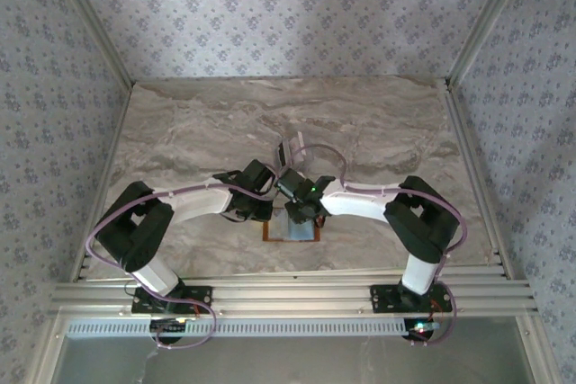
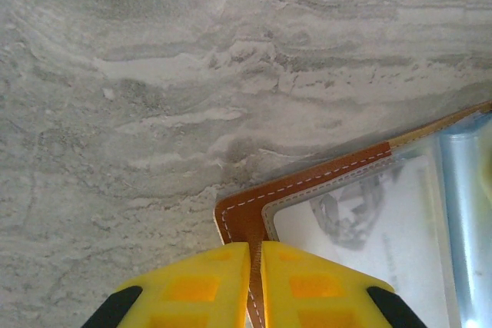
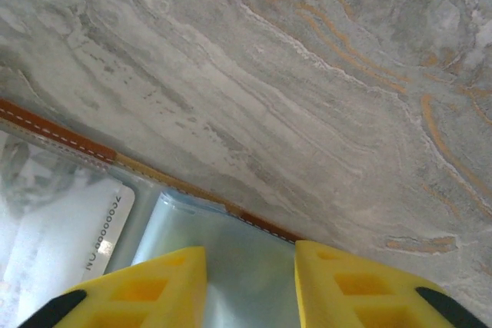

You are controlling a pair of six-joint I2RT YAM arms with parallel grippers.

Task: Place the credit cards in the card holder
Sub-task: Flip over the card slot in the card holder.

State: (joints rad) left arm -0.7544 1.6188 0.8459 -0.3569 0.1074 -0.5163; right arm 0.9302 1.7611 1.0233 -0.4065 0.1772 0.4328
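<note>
The tan-brown card holder [image 1: 292, 233] lies open on the marble table in front of the arm bases. My left gripper [image 2: 255, 247] is shut on the holder's stitched brown edge [image 2: 238, 217], near a corner. A white printed credit card [image 2: 361, 228] sits behind the holder's clear window, also visible in the right wrist view [image 3: 84, 228]. My right gripper [image 3: 250, 255] stands open over a pale blue inner pocket [image 3: 231, 224]; whether its fingers touch the pocket I cannot tell. A small white-and-dark part of the arms shows just beyond both grippers.
The marble table [image 1: 198, 123] is walled by patterned panels on three sides. An aluminium rail [image 1: 288, 294] runs along the near edge. Pale cables [image 1: 328, 157] loop above the wrists. Bare table lies to the left, right and back.
</note>
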